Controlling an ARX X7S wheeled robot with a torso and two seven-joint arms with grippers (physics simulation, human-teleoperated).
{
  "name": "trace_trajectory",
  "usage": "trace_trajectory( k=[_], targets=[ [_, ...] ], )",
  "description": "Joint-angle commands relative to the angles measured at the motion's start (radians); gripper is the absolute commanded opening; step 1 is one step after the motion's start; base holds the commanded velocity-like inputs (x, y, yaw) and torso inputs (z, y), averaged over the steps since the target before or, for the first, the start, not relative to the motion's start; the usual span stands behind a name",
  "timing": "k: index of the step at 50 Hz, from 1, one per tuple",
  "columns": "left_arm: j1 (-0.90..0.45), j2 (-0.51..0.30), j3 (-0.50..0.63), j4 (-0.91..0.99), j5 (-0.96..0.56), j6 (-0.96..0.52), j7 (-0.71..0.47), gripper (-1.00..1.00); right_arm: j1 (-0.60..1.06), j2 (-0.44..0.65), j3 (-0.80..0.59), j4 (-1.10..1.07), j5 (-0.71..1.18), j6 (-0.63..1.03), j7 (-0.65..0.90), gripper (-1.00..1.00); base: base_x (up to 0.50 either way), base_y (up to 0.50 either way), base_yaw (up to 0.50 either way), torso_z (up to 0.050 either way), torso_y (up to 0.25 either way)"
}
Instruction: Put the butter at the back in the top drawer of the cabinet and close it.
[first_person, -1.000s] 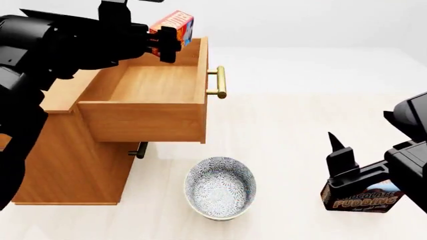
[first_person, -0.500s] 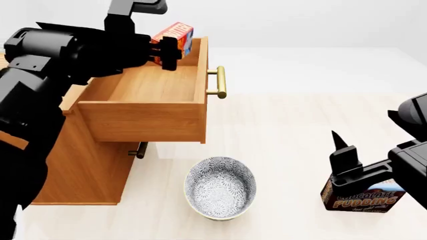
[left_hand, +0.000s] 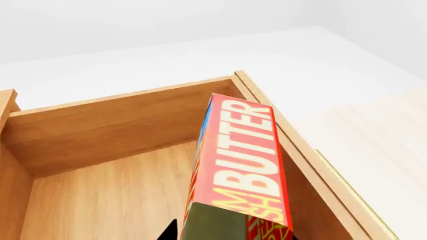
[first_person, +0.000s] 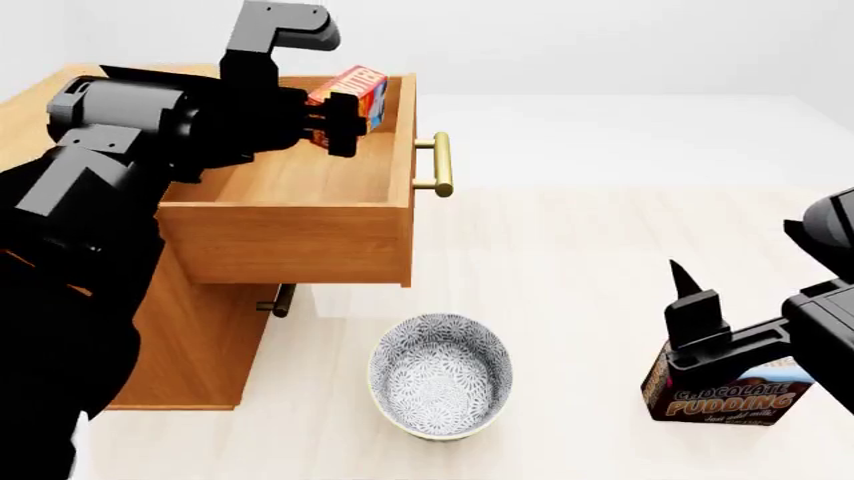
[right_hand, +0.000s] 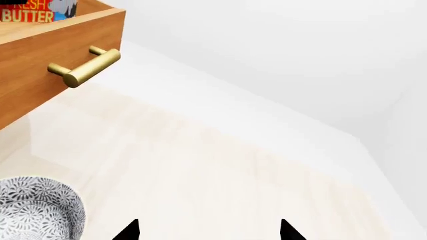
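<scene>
The butter carton is hanging over the far corner of the open top drawer, just inside the drawer's front panel, pinched between the fingers of the left gripper. In the left wrist view the butter is filling the foreground above the bare drawer floor, not yet resting on it. The step in hand appears to be the placing: the next move is likely calling for lowering the carton onto the drawer floor, spreading the fingers, drawing the arm clear, then pushing the drawer shut by its front or its brass handle.

The drawer is jutting out from the cabinet, whose lower drawers are mostly hidden beneath it; only a dark stub of one lower handle is showing. Below the drawer, on the pale tabletop, a patterned bowl is sitting, and well to the drawer's right the right gripper is hovering over a chocolate pudding box, its two fingers spread and holding nothing in the right wrist view. The left fingers' contact with the carton is largely hidden by the carton itself, and the left arm is blocking much of the cabinet top.
</scene>
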Motion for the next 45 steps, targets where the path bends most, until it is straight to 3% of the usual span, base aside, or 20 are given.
trace_trajectory(
  k=[1, 21, 45],
  targets=[
    [-0.001, 0.014, -0.091, -0.014, 0.040, 0.005, 0.001, -1.00, -0.007, 0.005, 0.005, 0.000, -0.004, 0.000, 0.001, 1.00, 0.00, 0.00, 0.00, 0.000, 0.010],
    [0.032, 0.035, -0.317, -0.015, 0.251, -0.044, 0.008, -1.00, -0.008, 0.019, 0.019, -0.005, -0.002, 0.003, -0.004, 1.00, 0.00, 0.00, 0.00, 0.001, 0.001],
    [0.073, 0.077, -0.749, -0.015, 0.736, -0.103, 0.050, -1.00, -0.013, 0.015, 0.030, -0.004, 0.001, 0.013, 0.011, 1.00, 0.00, 0.00, 0.00, 0.000, 0.001]
  ],
)
